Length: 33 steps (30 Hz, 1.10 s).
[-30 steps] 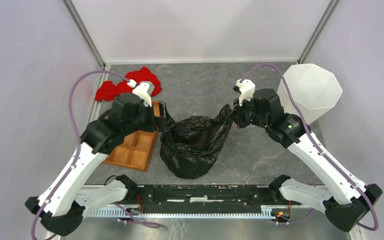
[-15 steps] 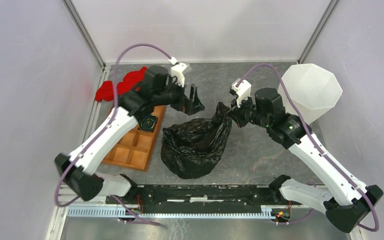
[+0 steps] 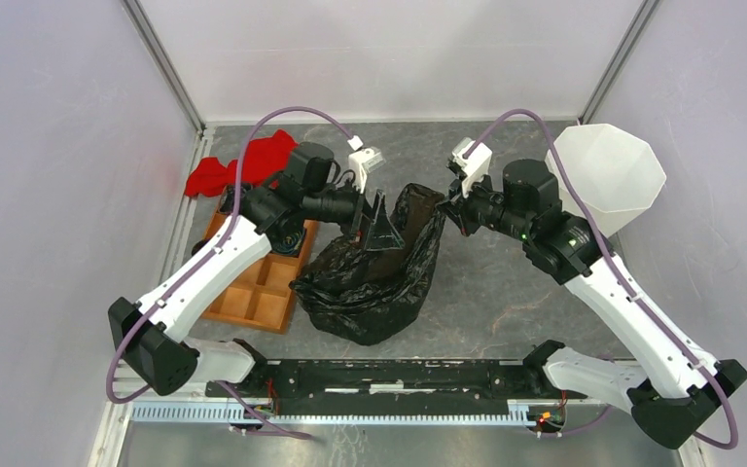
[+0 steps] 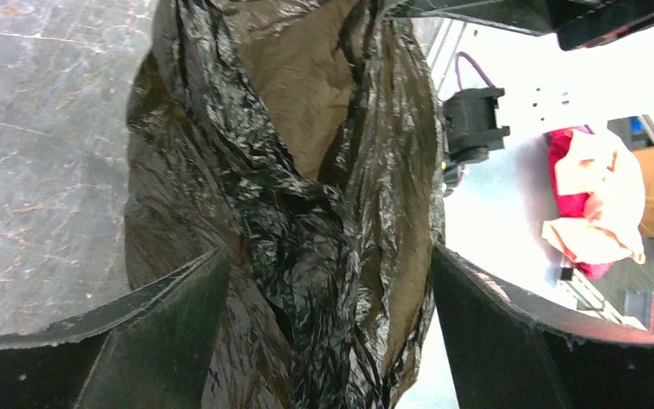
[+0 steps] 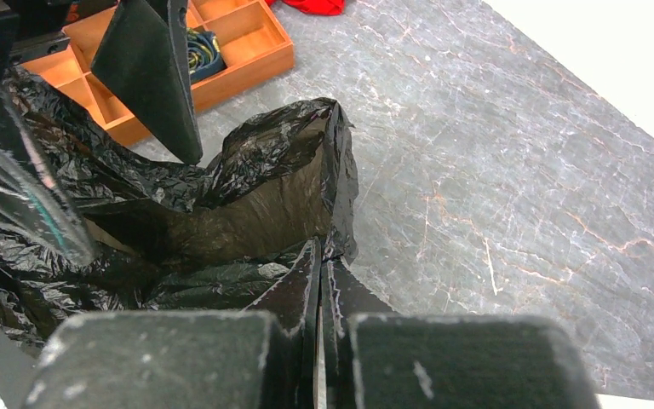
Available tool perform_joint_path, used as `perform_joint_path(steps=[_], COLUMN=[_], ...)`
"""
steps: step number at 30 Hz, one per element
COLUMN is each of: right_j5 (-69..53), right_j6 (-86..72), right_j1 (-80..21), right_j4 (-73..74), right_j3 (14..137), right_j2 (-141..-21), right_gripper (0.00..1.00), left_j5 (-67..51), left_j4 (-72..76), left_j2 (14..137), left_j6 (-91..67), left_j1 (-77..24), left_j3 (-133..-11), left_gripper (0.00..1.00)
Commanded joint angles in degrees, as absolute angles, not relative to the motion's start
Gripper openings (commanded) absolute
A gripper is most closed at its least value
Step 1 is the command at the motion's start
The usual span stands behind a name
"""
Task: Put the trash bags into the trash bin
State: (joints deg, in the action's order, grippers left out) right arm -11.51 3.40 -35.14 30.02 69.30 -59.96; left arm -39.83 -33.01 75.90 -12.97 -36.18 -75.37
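Note:
The black trash bag sits mid-table, its mouth pulled up and open. My right gripper is shut on the bag's right rim, holding it raised. My left gripper is open at the bag's left rim, its jaws wide apart on either side of a fold of black film, not closed on it. The white faceted trash bin stands upright at the far right, behind the right arm.
An orange compartment tray lies left of the bag, with a dark item in one cell. A red cloth lies at the far left. Grey walls enclose the table.
My left gripper moved, already open, from the bag's left edge to the right and away from me, then came back, still open, to the bag's raised mouth. The right gripper lifted its edge slightly higher.

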Motion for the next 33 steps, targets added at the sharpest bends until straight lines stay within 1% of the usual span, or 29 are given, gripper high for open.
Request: perform_joint_path(steps=[1, 5, 7, 9, 12, 14, 15, 16, 17, 18, 20, 22, 23, 24, 25, 27, 30, 33], right_j5=[-12.18, -9.21, -4.51, -2.08, -3.47, -2.92, -1.22, 0.71, 3.83, 6.71, 11.48, 12.44, 10.72, 8.07, 5.81, 1.88, 1.57, 2.57], right_j6=[4.18, 3.85, 4.33, 4.86, 5.27, 5.17, 4.57, 3.92, 2.76, 1.80, 0.10, -4.17, -6.26, -8.90, -11.01, -16.04, -19.62, -20.72], right_j1=[-35.15, -35.12, -35.12, -35.00, -34.87, -34.82, -34.78, -34.70, -34.65, -34.57, -34.58, -34.55, -34.61, -34.53, -34.50, -34.48, -34.54, -34.05], right_j4=[27.45, 27.52, 28.90, 29.64, 28.81, 27.82, 27.83, 28.17, 28.92, 30.11, 34.30, 36.37, 35.75, 34.49, 32.66, 28.99, 24.17, 19.69], right_j3=[71.45, 71.95, 72.80, 73.76, 75.99, 78.47, 80.65, 82.82, 85.54, 88.48, 93.53, 94.53, 92.55, 90.13, 86.95, 81.22, 71.78, 63.91], right_j2=[-60.55, -61.24, -61.86, -62.39, -64.07, -66.52, -68.08, -70.11, -71.91, -74.26, -77.62, -78.47, -77.50, -76.14, -74.21, -70.34, -64.32, -60.86], right_gripper=[0.00, 0.00, 0.00, 0.00, 0.00, 0.00, 0.00, 0.00, 0.03, 0.09, 0.27, 0.51, 0.67, 0.80, 0.88, 0.98, 0.98, 0.98], left_j5=[-31.20, -21.17, -13.60, -8.95, -6.47, -4.17, -1.87, 0.58, 3.57, 5.73, 8.79, 11.17, 11.78, 12.09, 11.73, 8.81, 6.34, 5.66], left_j4=[-36.49, -39.22, -41.27, -42.20, -41.02, -39.22, -38.15, -37.00, -35.94, -34.90, -33.31, -32.13, -31.20, -30.12, -28.10, -23.56, -19.74, -19.38], left_j2=[75.80, 73.53, 72.27, 71.12, 69.69, 68.89, 68.45, 67.86, 67.34, 66.94, 66.31, 65.71, 65.14, 64.60, 63.95, 62.89, 62.56, 63.24], left_j6=[-13.49, -13.51, -13.36, -13.65, -14.07, -15.27, -16.51, -17.97, -19.52, -21.29, -24.42, -27.51, -29.47, -31.05, -32.50, -34.61, -37.03, -37.73], left_j1=[-36.67, -36.65, -36.66, -36.69, -36.65, -36.65, -36.65, -36.67, -36.65, -36.57, -36.57, -36.63, -36.59, -36.61, -36.57, -36.58, -36.52, -36.49], left_j3=[-76.03, -76.52, -77.87, -79.09, -79.89, -80.38, -80.49, -80.45, -80.46, -80.31, -79.96, -79.02, -78.05, -76.99, -75.53, -72.26, -69.01, -68.39], left_gripper=[0.86, 0.71, 0.62, 0.47, 0.19, 0.05, 0.03, 0.02, 0.02, 0.02, 0.02, 0.02, 0.02, 0.02, 0.02, 0.02, 0.02, 0.02])
